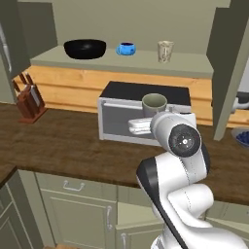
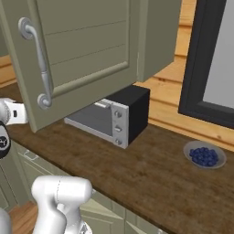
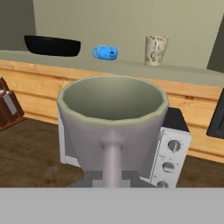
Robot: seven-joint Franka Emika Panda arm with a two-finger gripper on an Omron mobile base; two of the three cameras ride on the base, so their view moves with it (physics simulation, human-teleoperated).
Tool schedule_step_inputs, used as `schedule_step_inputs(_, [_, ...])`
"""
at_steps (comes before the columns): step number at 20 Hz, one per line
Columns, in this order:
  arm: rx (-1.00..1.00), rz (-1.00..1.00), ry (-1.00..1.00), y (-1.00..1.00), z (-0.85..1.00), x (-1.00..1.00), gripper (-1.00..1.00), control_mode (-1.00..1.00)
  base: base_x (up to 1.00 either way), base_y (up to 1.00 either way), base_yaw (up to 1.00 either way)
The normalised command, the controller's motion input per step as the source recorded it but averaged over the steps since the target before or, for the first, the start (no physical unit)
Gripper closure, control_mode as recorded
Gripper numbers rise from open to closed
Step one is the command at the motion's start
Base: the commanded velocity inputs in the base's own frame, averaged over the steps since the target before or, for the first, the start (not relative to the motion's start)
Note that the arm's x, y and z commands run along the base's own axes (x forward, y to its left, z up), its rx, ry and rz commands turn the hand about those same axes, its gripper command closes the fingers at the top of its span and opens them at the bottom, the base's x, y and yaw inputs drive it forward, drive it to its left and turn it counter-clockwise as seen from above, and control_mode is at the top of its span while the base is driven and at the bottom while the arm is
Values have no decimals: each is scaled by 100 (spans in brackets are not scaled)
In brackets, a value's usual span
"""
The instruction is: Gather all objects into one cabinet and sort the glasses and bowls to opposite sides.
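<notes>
Three on the shelf: big black bowl (image 1: 85,48) at left, small blue mug (image 1: 126,48) mid, cream patterned cup (image 1: 165,51) to its right, all apart, all upright.
Fourth piece: grey mug (image 1: 154,105) held up in front of the arm, over the toaster oven (image 1: 121,116), mouth up; looms large and close in the hand view (image 3: 111,120).
Hand (image 3: 112,177): pinching the grey mug by its handle; fingertips visible below the cup in the hand view.
Cabinet (image 1: 121,63): open, flat olive-grey floor, light wooden strip beneath; door (image 2: 87,50) swung out near the right camera, white curved bar handle (image 2: 36,59) on it.
Table (image 1: 63,146): dark wood; toaster oven at the back, knife block (image 1: 28,99) far left, dish of blueberries (image 2: 204,155) at right.
</notes>
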Motion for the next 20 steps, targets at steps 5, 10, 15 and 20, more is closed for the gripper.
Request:
schedule_step_inputs(5, [0,0,0,0,0,0,100,100,66,79,11])
schedule_step_inputs(10, [0,0,0,0,0,0,100,100,58,99,8])
schedule_step_inputs(15, [0,0,0,0,0,0,100,100,6,100,7])
schedule_step_inputs(20, [0,0,0,0,0,0,100,100,-34,100,8])
